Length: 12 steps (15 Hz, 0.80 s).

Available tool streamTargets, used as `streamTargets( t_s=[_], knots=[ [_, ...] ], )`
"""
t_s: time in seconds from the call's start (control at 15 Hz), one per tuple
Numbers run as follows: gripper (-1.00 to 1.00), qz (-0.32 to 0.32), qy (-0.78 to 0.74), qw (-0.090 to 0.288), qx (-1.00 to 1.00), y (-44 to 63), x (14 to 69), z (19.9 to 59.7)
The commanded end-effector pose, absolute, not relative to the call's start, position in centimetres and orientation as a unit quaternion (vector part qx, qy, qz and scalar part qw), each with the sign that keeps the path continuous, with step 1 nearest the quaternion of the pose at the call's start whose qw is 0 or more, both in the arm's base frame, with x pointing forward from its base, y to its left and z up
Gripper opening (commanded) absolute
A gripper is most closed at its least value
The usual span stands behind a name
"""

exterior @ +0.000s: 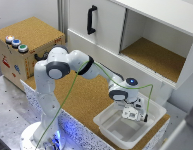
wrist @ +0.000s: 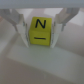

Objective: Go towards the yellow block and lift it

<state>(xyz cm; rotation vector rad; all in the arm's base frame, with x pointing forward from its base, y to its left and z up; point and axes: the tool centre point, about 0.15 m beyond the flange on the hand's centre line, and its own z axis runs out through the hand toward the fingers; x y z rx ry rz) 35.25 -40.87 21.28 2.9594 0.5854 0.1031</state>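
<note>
The yellow block (wrist: 41, 30) is a small bright cube with a dark "N" and a dark bar on its faces. In the wrist view it sits right between my gripper's (wrist: 41, 31) two pale fingers (wrist: 20, 26), which are still closing on it. The pale surface behind it is blurred. In the exterior view my gripper (exterior: 137, 118) hangs inside the white bin (exterior: 108, 125) at the exterior view's right, just above its floor. The block itself is hidden there by the hand.
The white bin rests on a cork-topped table (exterior: 86, 100). A white cabinet (exterior: 146, 45) with an open compartment and a black handle (exterior: 91, 19) stands behind. A cork-topped box with coloured buttons (exterior: 16, 43) is at the exterior view's left.
</note>
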Motion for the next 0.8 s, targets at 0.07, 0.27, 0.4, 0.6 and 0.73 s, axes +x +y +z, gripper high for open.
streamTargets(
  t_s=[0.07, 0.27, 0.4, 0.6, 0.73],
  knots=[
    [-1.0, 0.082, 0.136, 0.059, 0.986, -41.9, 37.5, 23.1],
    [-1.0, 0.109, 0.11, 0.047, 0.987, -41.6, 38.6, 25.9],
    [-1.0, 0.128, 0.092, 0.041, 0.987, -41.3, 39.4, 28.2],
    [-1.0, 0.159, 0.055, 0.031, 0.985, -40.3, 40.8, 31.8],
    [-1.0, 0.181, 0.036, 0.026, 0.982, -39.3, 41.8, 34.1]
  ],
)
